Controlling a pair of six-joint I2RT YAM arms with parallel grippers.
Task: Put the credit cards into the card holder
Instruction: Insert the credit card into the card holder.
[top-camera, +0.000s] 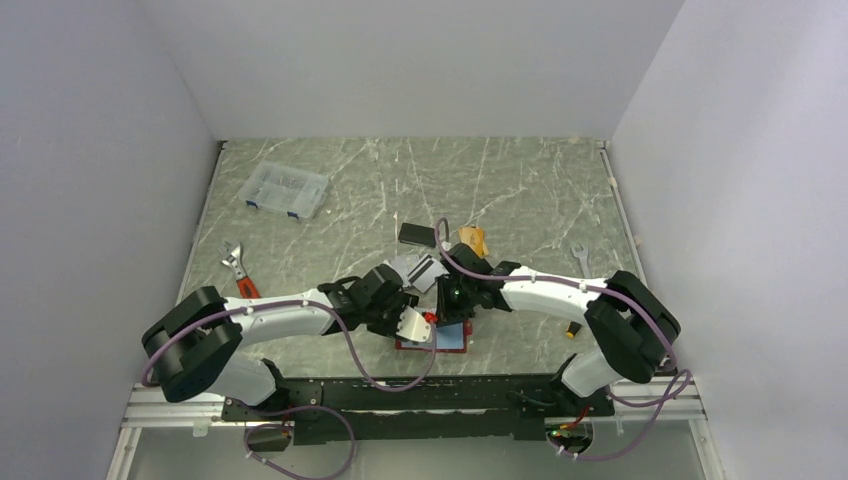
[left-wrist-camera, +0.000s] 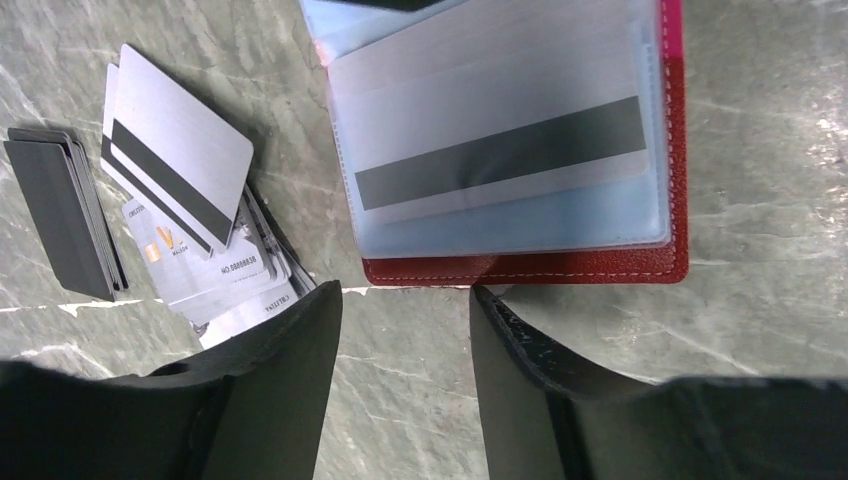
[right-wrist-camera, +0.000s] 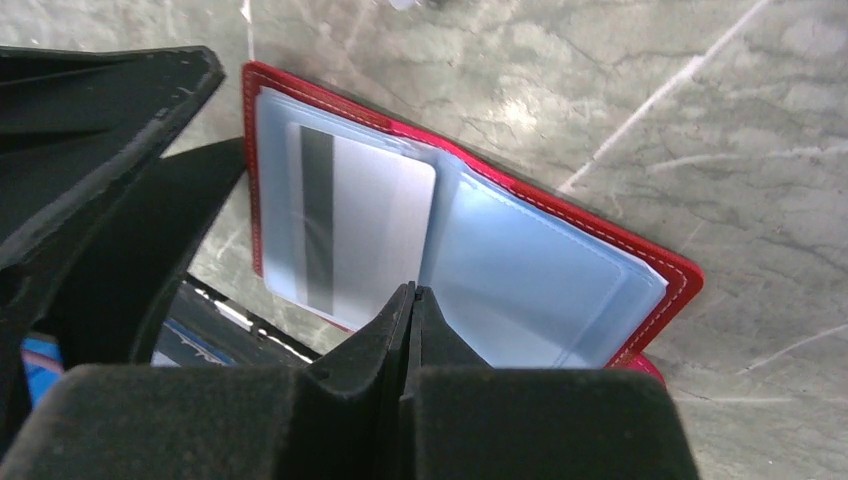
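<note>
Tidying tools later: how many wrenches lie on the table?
2: a red-handled adjustable metal wrench near the left edge, a silver wrench near the right edge. The arms may hide others.

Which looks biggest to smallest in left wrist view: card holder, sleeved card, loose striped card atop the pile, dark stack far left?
1. card holder
2. sleeved card
3. loose striped card
4. dark stack, close to the loose card, so that pair is unsure.
The sleeved card's lead over the loose one may be only nearness to the camera.

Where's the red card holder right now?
In the top view the card holder lies open by the table's near edge, centre, loose credit cards just behind it.
</note>
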